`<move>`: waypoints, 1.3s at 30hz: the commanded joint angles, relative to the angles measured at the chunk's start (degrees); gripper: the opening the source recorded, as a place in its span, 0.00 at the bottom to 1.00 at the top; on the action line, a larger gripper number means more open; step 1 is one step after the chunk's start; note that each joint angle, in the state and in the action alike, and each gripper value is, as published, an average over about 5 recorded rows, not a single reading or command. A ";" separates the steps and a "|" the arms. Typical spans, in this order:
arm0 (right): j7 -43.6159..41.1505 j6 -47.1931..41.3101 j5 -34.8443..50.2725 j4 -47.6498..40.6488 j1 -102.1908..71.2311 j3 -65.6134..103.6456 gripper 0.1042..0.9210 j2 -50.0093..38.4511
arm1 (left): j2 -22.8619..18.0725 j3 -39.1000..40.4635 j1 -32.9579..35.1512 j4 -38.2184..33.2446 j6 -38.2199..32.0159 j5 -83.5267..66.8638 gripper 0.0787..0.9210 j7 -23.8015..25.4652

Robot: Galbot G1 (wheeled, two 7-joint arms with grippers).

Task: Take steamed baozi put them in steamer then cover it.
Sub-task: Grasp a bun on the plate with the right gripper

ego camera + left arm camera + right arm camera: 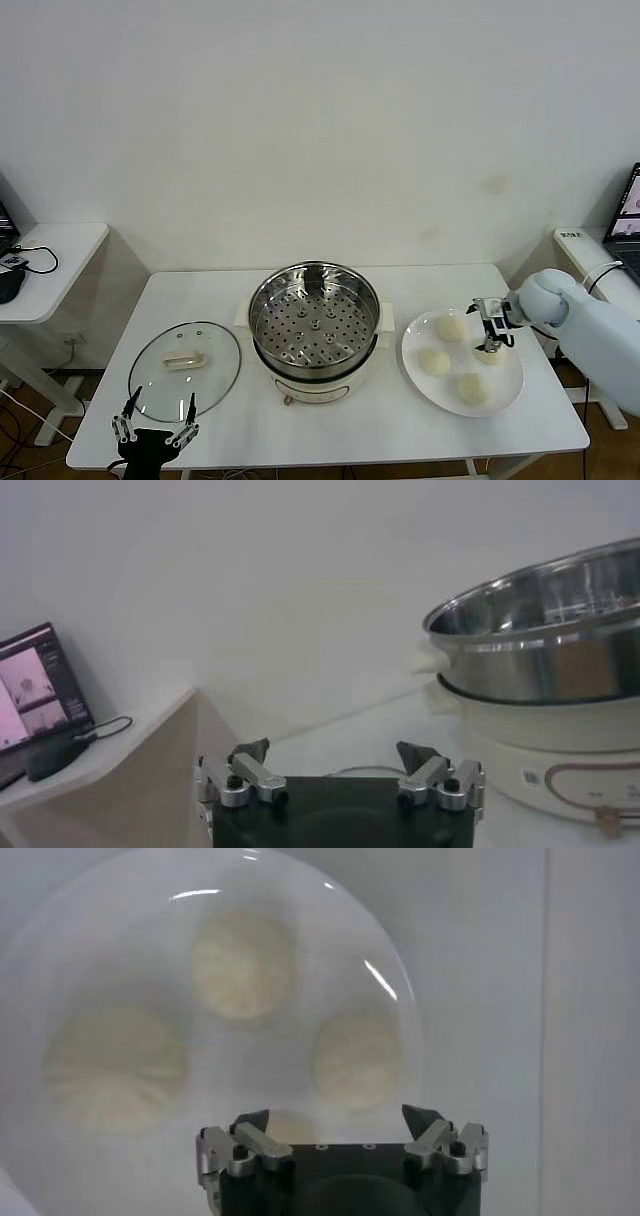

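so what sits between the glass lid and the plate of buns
The steamer, open and empty, stands between the cover and the plate holding the baozi, seen in the head view.

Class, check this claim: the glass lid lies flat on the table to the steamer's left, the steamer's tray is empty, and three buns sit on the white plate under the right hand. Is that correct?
Not quite: the plate holds four buns, not three, as the head view shows. The rest stands: the glass lid lies flat left of the steamer, its tray is empty, and the right hand hangs open over the plate.
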 commanded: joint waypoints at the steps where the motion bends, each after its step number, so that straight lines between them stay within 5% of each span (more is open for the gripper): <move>1: -1.27 0.43 -0.83 -8.94 7.10 -7.41 0.88 6.75 | -0.12 -0.36 0.01 0.40 -0.03 0.35 0.88 0.03; 20: 0.08 -0.13 -1.98 -13.47 6.49 -6.67 0.86 10.84 | -0.21 -0.73 0.33 0.95 -0.26 0.97 0.88 -0.04; 39: -0.59 0.12 -3.16 -13.34 5.87 -6.98 0.63 10.79 | -0.34 -0.46 0.35 1.05 -0.36 1.31 0.88 -0.09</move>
